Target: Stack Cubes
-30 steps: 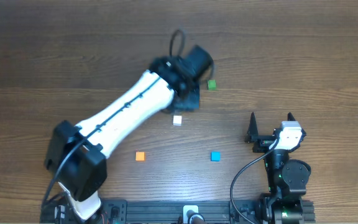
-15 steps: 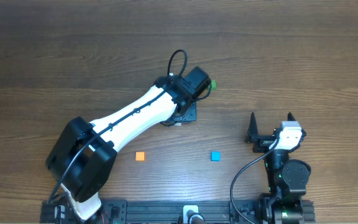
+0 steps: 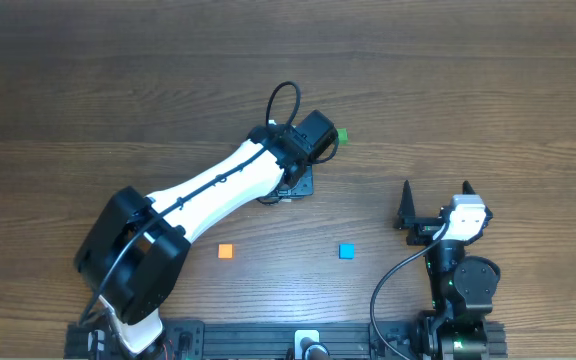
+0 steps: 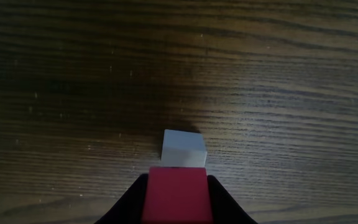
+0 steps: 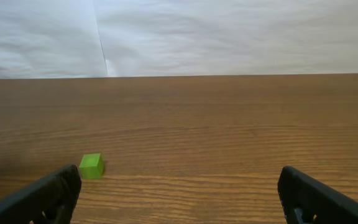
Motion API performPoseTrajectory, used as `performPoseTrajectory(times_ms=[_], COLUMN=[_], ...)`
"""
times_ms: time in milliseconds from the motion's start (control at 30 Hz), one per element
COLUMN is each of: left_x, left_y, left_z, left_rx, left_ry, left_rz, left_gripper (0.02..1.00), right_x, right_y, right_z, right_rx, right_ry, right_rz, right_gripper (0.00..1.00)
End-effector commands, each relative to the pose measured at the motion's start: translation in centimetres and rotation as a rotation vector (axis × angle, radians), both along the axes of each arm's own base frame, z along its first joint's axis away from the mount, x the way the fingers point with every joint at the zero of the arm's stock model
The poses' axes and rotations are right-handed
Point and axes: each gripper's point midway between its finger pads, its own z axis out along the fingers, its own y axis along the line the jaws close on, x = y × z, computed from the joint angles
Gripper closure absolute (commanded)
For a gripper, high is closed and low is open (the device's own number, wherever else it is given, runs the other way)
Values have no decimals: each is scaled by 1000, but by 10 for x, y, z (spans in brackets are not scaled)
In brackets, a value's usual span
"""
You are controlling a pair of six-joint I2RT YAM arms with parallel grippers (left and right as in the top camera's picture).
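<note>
**Now down over the white cube (image 4: 184,149) with the red cube (image 4: 178,194)**

Clearly lower and drawn back compared with a second ago. Then up beside the green cube (image 3: 342,135), with the white cube in plain sight on the table (image 3: 88,80). Now covers it in the top view. Hardly shifted over the last half second.

Clamps the red cube between both fingers of the left gripper (image 4: 178,200). Red top face level, front edge square across the left wrist view. Overlaps the near edge of the white cube there; impossible to tell whether touching or held clear of it.

Lies flat on the wood near the middle of the table, turned a touch off the red cube's line. Equal-sided all round, so no one axis the longer on either.

Unmoved at the right: right gripper (image 3: 436,190) spread wide and holding nothing, facing up the table, with the green cube ahead and to one side in the right wrist view.

Nearer the arm bases and well apart: orange cube (image 3: 226,251) to the left, blue cube (image 3: 346,251) to the right.
</note>
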Motion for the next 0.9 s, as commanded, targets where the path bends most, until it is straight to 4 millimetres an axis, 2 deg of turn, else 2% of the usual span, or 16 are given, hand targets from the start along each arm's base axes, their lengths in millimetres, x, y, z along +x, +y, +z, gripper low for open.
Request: performPoseTrajectory(times_ms=[33,900], left_x=[-1,-4], left_y=[4,0], left_z=[-14,-25], left_rx=[26,29], left_ry=[19,38], left_rz=[17,4], left_gripper=[969,963], right_x=[0,0], right_y=[0,0], right_z=[-2,-2], right_rx=[-1,-1], right_ry=[0,0], right_rz=[3,3], right_gripper=[7,9])
